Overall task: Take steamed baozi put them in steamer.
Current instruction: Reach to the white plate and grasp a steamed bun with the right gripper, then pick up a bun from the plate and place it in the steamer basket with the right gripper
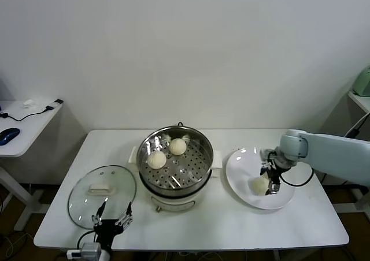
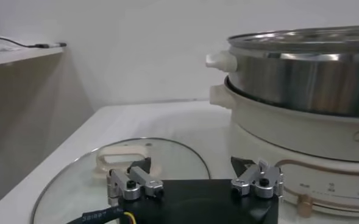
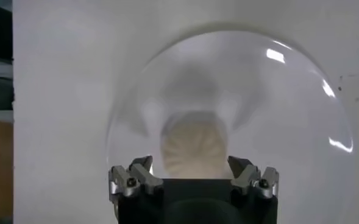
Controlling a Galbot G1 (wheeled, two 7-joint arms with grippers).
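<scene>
The steamer (image 1: 201, 147) stands mid-table, and two steamed baozi (image 1: 156, 160) (image 1: 177, 146) rest on its perforated tray. A third baozi (image 1: 258, 185) lies on the white plate (image 1: 243, 163) to the right. My right gripper (image 1: 272, 182) is down over that bun. In the right wrist view the right gripper (image 3: 190, 163) is open, with one finger on each side of the baozi (image 3: 194, 143) and a small gap at each side. My left gripper (image 1: 111, 217) waits open at the table's front left, by the glass lid (image 1: 87, 194).
In the left wrist view the left gripper (image 2: 191, 165) hovers over the glass lid (image 2: 69, 182), beside the steamer's steel wall (image 2: 301, 85) and white base. A side table with a mouse (image 1: 8, 135) and cable stands at far left.
</scene>
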